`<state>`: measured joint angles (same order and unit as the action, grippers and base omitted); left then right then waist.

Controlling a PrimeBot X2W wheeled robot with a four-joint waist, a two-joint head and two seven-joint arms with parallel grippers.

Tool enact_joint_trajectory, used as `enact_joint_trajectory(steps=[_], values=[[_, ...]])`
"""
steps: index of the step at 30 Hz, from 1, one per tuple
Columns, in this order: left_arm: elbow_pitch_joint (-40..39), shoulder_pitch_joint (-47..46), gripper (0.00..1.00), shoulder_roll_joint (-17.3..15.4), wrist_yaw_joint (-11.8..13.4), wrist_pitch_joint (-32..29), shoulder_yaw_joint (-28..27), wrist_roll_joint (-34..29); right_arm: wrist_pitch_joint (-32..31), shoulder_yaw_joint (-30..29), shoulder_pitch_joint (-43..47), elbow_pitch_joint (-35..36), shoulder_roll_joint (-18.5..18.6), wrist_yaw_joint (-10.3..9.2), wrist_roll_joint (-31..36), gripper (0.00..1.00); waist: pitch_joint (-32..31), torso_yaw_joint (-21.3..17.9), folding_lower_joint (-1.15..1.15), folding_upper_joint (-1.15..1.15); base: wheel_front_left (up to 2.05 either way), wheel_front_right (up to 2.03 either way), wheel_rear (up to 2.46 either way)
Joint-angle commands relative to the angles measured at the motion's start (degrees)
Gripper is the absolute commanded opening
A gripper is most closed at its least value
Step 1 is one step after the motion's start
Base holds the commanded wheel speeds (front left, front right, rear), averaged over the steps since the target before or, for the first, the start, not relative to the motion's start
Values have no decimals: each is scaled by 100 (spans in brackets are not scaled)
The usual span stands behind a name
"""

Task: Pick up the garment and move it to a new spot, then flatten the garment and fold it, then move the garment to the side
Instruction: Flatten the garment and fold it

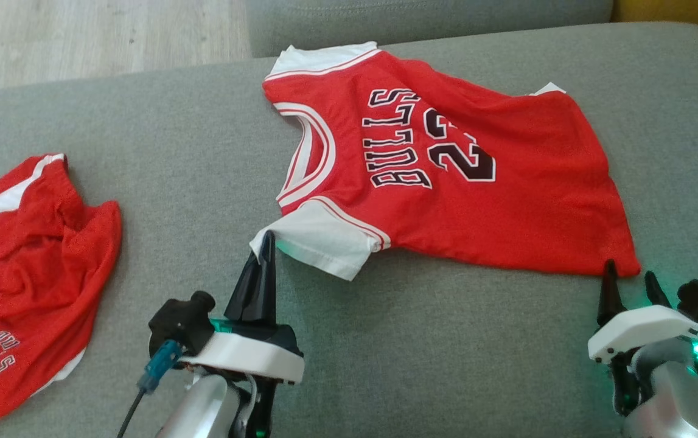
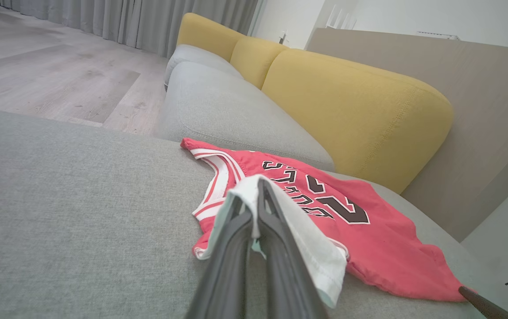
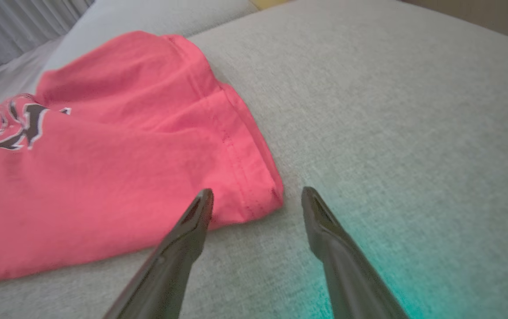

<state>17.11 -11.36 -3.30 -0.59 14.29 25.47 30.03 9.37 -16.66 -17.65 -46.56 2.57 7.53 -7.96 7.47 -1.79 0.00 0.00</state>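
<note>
The garment (image 1: 446,176) is a red jersey with white sleeves and black "BULLS 23" lettering, lying spread on the grey sofa cushion (image 1: 202,158). My left gripper (image 1: 268,240) is shut on the corner of its near white sleeve (image 1: 318,243); in the left wrist view the sleeve (image 2: 311,248) drapes over the closed fingers (image 2: 258,195). My right gripper (image 1: 628,277) stands open just short of the jersey's near hem corner (image 3: 271,195), the left fingertip (image 3: 205,197) over the hem edge, nothing between the jaws (image 3: 256,195).
A pair of crumpled red shorts (image 1: 26,267) lies at the left on the same cushion. A yellow sofa back (image 2: 355,106) and another grey cushion (image 2: 218,102) lie beyond the jersey. Wooden floor (image 1: 81,36) shows at the far left.
</note>
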Motion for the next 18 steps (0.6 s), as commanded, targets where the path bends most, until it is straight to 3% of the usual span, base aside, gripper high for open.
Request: enact_joint_trajectory(steps=[1,16,17,18], values=[[-225,-117,0,-10,-45,70,-231,-65,111,110,-256,12,31,-4,27,100,38,9,0,0,0,0,0],[-272,-152,0,31,-179,71,-395,-259,532,219,-937,-1175,31,-4,-126,100,308,-4,0,0,0,0,0],[-270,-162,0,32,-184,71,-401,-264,540,215,-964,-1226,31,-4,-126,55,315,-3,0,0,0,0,0],[-268,-172,0,33,-188,71,-408,-267,546,204,-989,-1270,31,-4,-123,19,319,-1,0,0,0,0,0]])
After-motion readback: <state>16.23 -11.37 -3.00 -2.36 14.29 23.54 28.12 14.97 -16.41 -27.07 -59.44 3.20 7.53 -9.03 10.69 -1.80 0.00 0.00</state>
